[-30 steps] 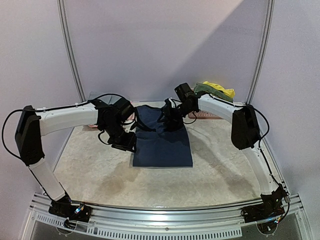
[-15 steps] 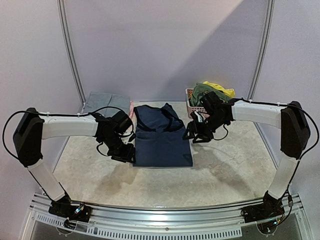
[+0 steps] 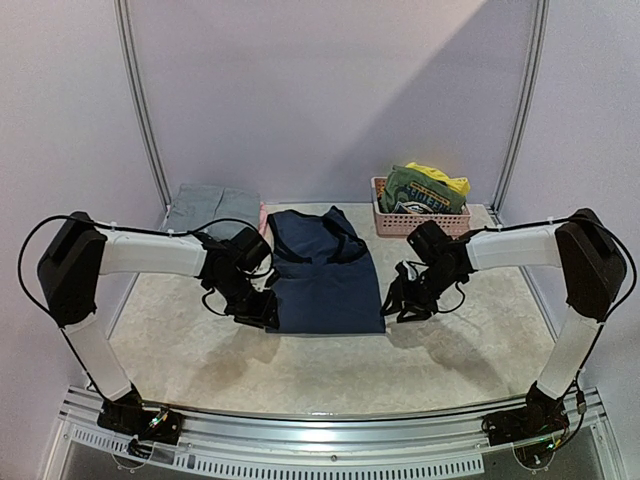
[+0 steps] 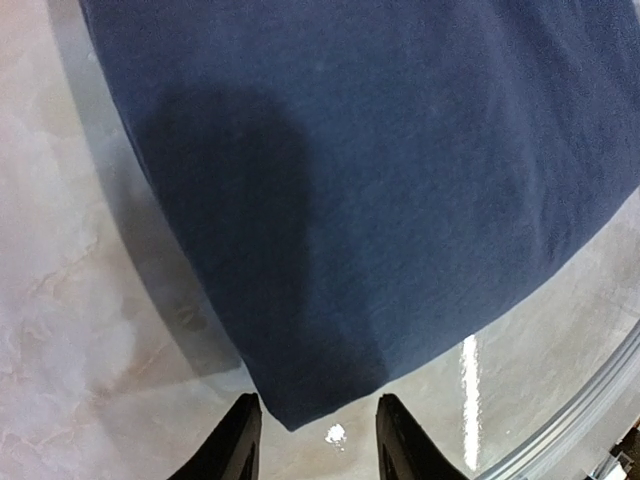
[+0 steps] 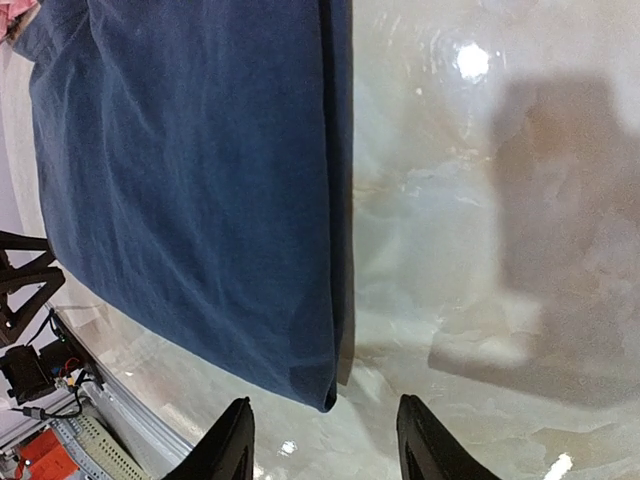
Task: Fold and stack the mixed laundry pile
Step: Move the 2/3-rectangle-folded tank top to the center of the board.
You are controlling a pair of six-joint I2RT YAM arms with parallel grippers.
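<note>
1. Navy top [image 3: 325, 275] lies flat on the table [image 3: 200, 345], hem toward the arms.
2. Grey shirt [image 3: 210, 205] sits beyond its far-left corner. The green tee [image 3: 420, 192] and yellow piece [image 3: 442, 180] fill the basket [image 3: 385, 225] beyond its far-right corner.
3. Left fingers [image 4: 240, 440] stand apart and empty, straddling its near-left hem corner.
4. Right fingers [image 5: 232, 440] are likewise spread and empty at its near-right hem corner.
5. It looks light, limp and thin, so it will likely sag and crease.
6. Pinching both layers at both hem corners seems best.
</note>
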